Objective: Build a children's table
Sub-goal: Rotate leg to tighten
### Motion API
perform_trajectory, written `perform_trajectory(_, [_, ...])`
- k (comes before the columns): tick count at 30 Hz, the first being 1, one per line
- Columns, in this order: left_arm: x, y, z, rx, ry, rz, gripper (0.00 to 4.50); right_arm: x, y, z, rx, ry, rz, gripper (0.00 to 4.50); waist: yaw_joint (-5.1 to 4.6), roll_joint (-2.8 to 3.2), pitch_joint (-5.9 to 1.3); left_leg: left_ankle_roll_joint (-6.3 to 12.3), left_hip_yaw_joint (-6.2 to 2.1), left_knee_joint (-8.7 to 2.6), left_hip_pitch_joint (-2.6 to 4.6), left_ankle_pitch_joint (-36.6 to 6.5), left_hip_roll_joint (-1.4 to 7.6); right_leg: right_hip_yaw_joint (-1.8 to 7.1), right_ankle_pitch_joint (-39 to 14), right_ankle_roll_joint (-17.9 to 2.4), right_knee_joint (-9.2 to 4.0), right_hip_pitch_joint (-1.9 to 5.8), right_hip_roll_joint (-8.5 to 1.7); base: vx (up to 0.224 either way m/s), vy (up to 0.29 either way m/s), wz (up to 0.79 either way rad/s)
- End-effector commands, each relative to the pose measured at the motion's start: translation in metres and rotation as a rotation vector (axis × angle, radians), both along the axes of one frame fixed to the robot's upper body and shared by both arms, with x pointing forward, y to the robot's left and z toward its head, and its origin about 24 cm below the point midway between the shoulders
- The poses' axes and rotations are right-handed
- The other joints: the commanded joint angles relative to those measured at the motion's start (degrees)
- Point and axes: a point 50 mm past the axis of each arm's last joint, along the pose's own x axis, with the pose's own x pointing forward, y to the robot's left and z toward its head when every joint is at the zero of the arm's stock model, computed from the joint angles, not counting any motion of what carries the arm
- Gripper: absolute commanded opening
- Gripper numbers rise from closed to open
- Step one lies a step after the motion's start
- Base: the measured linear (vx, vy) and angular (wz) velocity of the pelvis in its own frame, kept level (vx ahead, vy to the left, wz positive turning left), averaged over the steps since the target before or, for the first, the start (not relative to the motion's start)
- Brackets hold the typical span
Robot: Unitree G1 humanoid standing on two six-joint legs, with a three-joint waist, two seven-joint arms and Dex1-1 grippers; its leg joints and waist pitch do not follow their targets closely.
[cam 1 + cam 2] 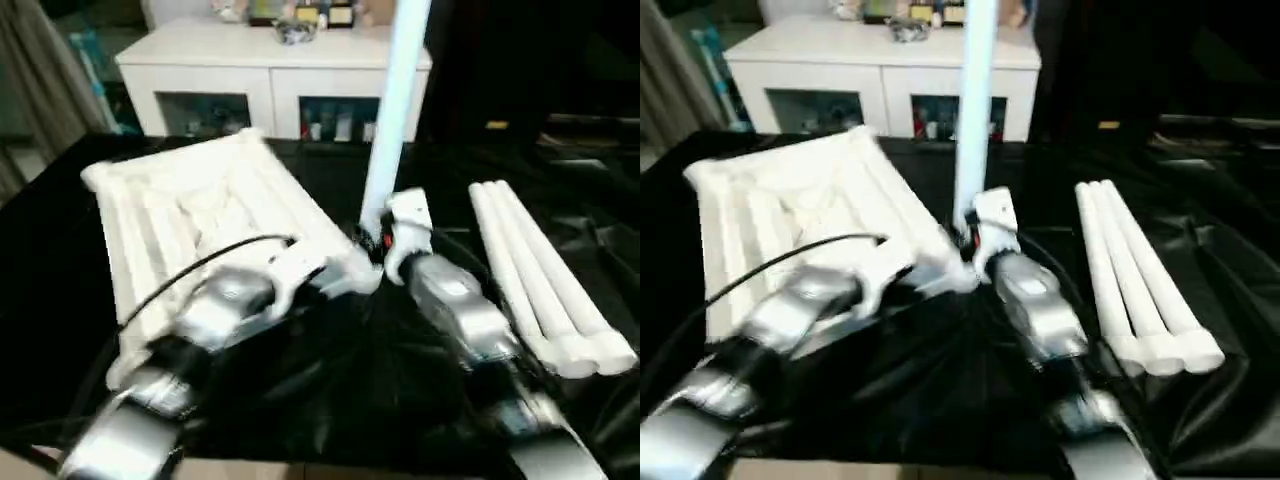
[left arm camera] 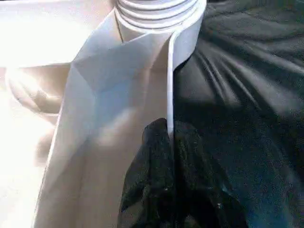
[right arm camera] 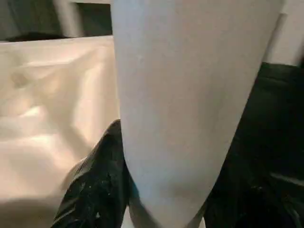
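From the left eye view, I have the tabletop (image 1: 200,215) lying underside up on the black-draped surface (image 1: 400,390), spreading toward 10 o'clock from my arms. One leg (image 1: 395,110) stands upright at the top's near right corner, its long axis running straight up toward 12 o'clock. My right end effector (image 1: 385,240) sits at the base of that leg, so the leg rises directly out of it. My left end effector (image 1: 345,275) is just beside it at 8 o'clock, on the corner of the top. Three spare legs (image 1: 545,285) lie side by side at 3 o'clock, close together, long axes running from 11 to 5 o'clock.

The right eye view gives me the same layout, with the white cabinet (image 1: 880,80) behind at 12 o'clock.

In the left wrist view, my left black fingers (image 2: 156,180) are closed thin on the top's edge wall (image 2: 170,80), with the ribbed corner socket (image 2: 159,14) just ahead of them.

In the right wrist view, the leg runs up and down across the view and one black finger (image 3: 102,180) presses its side; the grip is closed around the leg.

I judge the leg's axis must stay in line with the socket, and my right arm is the one on it.
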Motion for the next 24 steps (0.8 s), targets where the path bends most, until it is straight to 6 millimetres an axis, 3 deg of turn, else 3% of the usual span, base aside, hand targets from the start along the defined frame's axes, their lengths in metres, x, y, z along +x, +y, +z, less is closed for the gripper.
perform_trajectory(1, [0.0,-0.009,-0.006,0.046,0.015,0.04,0.0,-0.023,-0.009,-0.065,-0.05,0.307,-0.082,1.83,-0.77,0.6,-0.53,-5.73,-3.46,-5.49,2.06,-39.79,3.72,1.81,-29.69,-4.73,-5.96,-1.51,-4.79,-0.032,0.058,-0.07])
perform_trajectory(4, [0.0,-0.015,-0.006,0.047,0.013,0.044,0.0,-0.021,-0.007,-0.066,-0.062,0.313,-0.098,1.83,-0.96,0.49,-0.35,-5.33,-3.66,-5.64,2.77,-43.9,3.5,1.21,-32.29,-3.28,-6.66,-1.88,-4.81,-0.017,0.039,-0.04])
perform_trajectory(5, [0.0,-0.016,-0.006,0.048,0.012,0.045,0.0,-0.021,-0.007,-0.065,-0.066,0.312,-0.099,1.83,-1.16,0.34,-0.42,-5.24,-3.75,-5.64,2.76,-44.24,3.45,1.14,-32.19,-3.18,-6.68,-1.83,-4.81,0.0,0.0,0.0])
perform_trajectory(7, [0.001,-0.017,-0.006,0.053,0.013,0.051,0.0,-0.02,-0.005,-0.065,-0.076,0.31,-0.098,1.83,-1.29,0.61,-0.5,-5.22,-3.93,-6.11,2.45,-45.1,3.5,1.05,-30.73,-2.87,-6.64,-1.52,-4.78,0.0,0.0,0.0])
perform_trajectory(11, [0.002,-0.012,-0.009,0.068,0.014,0.072,0.0,-0.017,-0.002,-0.064,-0.087,0.302,-0.101,1.83,-1.51,0.61,-0.31,-4.81,-3.81,-6.18,2.96,-47.7,3.2,0.48,-32.45,-2.08,-7.14,-2.03,-4.57,0.0,0.0,0.0])
perform_trajectory(13, [0.004,-0.008,-0.009,0.076,0.011,0.084,0.0,-0.015,0.0,-0.064,-0.083,0.301,-0.103,1.83,-1.72,0.84,-0.36,-4.75,-3.98,-6.58,2.75,-48.89,3.24,-0.13,-31.93,-1.65,-7.09,-1.57,-4.55,0.0,0.0,0.0])
perform_trajectory(15, [0.006,-0.007,-0.008,0.075,0.007,0.09,0.0,-0.013,0.001,-0.062,-0.082,0.282,-0.098,1.83,-1.74,1.04,-0.22,-4.73,-3.58,-7.29,2.72,-51.23,3.39,-1.02,-30.47,-1.72,-6.89,-1.47,-4.2,0.0,0.0,0.0])
perform_trajectory(17, [0.006,-0.006,-0.007,0.074,0.003,0.093,0.0,-0.012,0.002,-0.06,-0.088,0.267,-0.094,1.83,-1.57,1.13,-0.12,-4.61,-3.18,-7.52,2.84,-51.92,3.33,-1.28,-31.17,-1.8,-6.85,-1.63,-4.12,0.0,0.0,0.0])
perform_trajectory(18, [0.007,-0.006,-0.007,0.073,-0.001,0.094,0.0,-0.011,0.003,-0.058,-0.076,0.253,-0.092,1.83,-1.53,1.1,-0.05,-4.33,-2.87,-7.24,3.3,-51.61,3.13,-1.47,-32.95,-1.54,-7.37,-2.05,-4.18,0.0,0.0,0.0])
perform_trajectory(20, [0.008,-0.006,-0.006,0.072,-0.007,0.099,0.0,-0.009,0.004,-0.056,-0.05,0.245,-0.093,1.83,-1.57,1.16,0.0,-3.91,-2.91,-6.92,3.65,-50.9,3.0,-1.7,-34.42,-1.16,-7.84,-2.17,-4.39,0.0,0.0,0.0])
perform_trajectory(21, [0.009,-0.005,-0.005,0.072,-0.014,0.101,0.0,-0.007,0.006,-0.051,-0.014,0.225,-0.075,1.83,-1.55,1.33,0.03,-3.51,-2.89,-7.57,3.25,-50.76,3.14,-2.32,-34.33,-0.46,-7.74,-1.33,-4.07,0.0,0.0,0.0])
perform_trajectory(22, [0.01,-0.005,-0.005,0.071,-0.02,0.106,0.0,-0.005,0.006,-0.048,-0.01,0.212,-0.074,2.18,-1.44,1.35,0.02,-3.58,-2.76,-8.2,2.82,-51.11,3.37,-2.41,-33.14,-0.6,-7.2,-0.87,-3.82,0.0,0.0,0.0])
perform_trajectory(23, [0.01,-0.004,-0.005,0.07,-0.022,0.108,0.0,-0.004,0.006,-0.046,-0.007,0.203,-0.075,2.39,-0.88,1.55,0.01,-3.71,-2.1,-10.11,1.48,-52.14,3.9,-2.29,-29.67,-1.57,-4.94,0.35,-3.05,0.0,0.0,0.0])
perform_trajectory(24, [0.011,-0.004,-0.004,0.072,-0.03,0.11,0.0,-0.002,0.008,-0.04,0.013,0.173,-0.058,2.53,-0.42,1.53,-0.21,-3.66,-1.64,-11.07,0.74,-52.15,4.22,-1.68,-26.76,-2.32,-3.0,1.06,-2.81,0.0,0.0,0.0])
